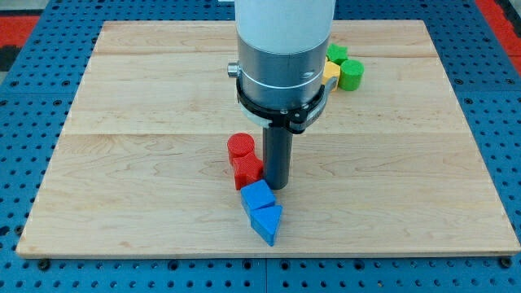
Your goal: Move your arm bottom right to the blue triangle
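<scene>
Blue triangle (268, 221) is your target, and it lies near the view's bottom edge of the wooden board (122, 163), just left of centre, touching a blue cube-like block (257, 195) on its far-left side. Going from big to small: the arm's white and silver body (281, 57) fills the view's top centre, and the dark rod drops from it to the board. My tip (278, 188) rests just beyond the blue pair, close beside the blue cube's far-right corner and right of a red block (246, 171), with a red cylinder (241, 146) behind that. Far off at the right, a green cylinder (351, 75), a green block (336, 54) and a sliver of yellow block (331, 71) sit clustered, well apart from the work.

You have no fingers to report; the arm ends in a bare rod, nothing clamped.

By my judgement the task is part done: the tip is near the triangle but on its far side, so you must bring it nearer and rightward, to the triangle's bottom right. The triangle points toward the view's bottom, slightly right, its long axis running far-left to near-right.
</scene>
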You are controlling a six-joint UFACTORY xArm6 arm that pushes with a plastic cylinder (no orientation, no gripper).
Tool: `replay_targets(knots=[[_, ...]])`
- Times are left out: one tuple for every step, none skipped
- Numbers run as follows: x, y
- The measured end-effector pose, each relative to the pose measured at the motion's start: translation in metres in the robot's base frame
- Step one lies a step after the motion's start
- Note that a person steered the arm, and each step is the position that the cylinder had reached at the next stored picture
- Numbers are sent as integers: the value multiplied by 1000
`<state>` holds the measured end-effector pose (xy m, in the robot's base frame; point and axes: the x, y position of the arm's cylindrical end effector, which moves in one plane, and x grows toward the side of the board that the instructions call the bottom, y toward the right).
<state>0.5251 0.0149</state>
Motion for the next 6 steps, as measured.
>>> replay_targets(knots=[[-4, 0], [-4, 9], [35, 58], [93, 72], [94, 69], [94, 61]])
